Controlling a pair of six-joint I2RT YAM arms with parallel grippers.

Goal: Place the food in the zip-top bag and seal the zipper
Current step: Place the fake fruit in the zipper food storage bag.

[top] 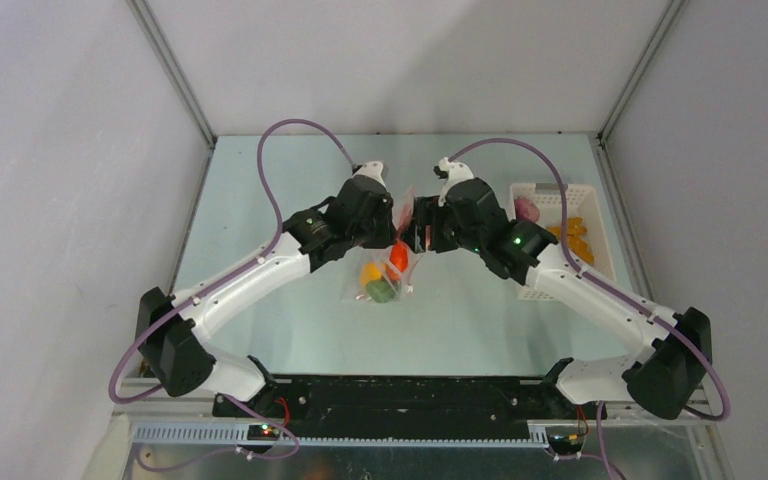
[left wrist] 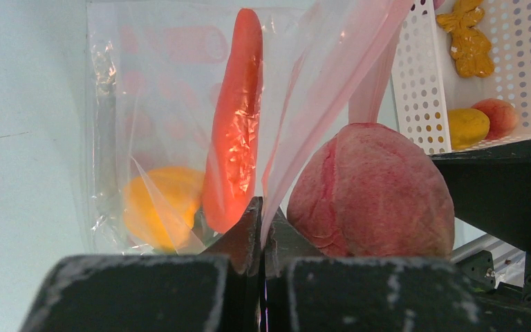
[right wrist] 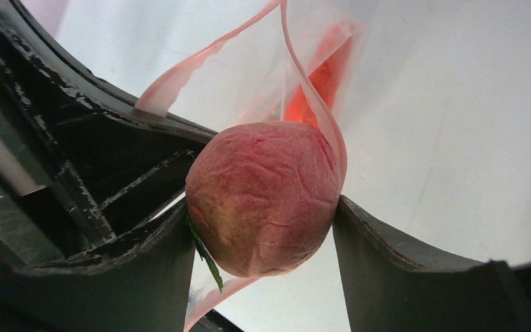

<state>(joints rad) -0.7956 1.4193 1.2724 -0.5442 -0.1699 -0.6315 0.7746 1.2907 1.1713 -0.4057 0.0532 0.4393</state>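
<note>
Both claws nearly touching mid-table in the overhead view: left claw [top: 397, 224] pinching the raised far edge of the zip-top bag [top: 385, 278], right claw [top: 423, 230] facing it from the basket side. Lower part of the bag flat on the pale table [top: 460, 320], with orange, red and green toy food [top: 380, 275] bunched at its near end. White slotted basket [top: 545, 190] to the right, more toy pieces inside.

Left wrist view: fingers [left wrist: 240, 238] pressed together on one clear lip of the bag, apparently to lift that lip and hold the mouth open for loading. Beyond the film, a long red-orange carrot [left wrist: 238, 117] lying lengthwise and a yellow-orange fruit [left wrist: 159, 207] beside it, both inside. Just right of the pinched film, a pink peach [left wrist: 373, 190], with the dark body of the other arm alongside. Basket behind, holding a yellow piece, a second peach-like piece and a lumpy orange one.

Right wrist view: both fingers [right wrist: 387, 259] clamped on opposite sides of the pink peach, gripping it firmly. Zipper [right wrist: 309, 83], a pale pink strip, curling round one side of the fruit, another pink lip on the opposite side. Peach therefore judged to be at the mouth, not yet deep in the bag. Impossible to say whether fully between the lips. Zipper unsealed.
</note>
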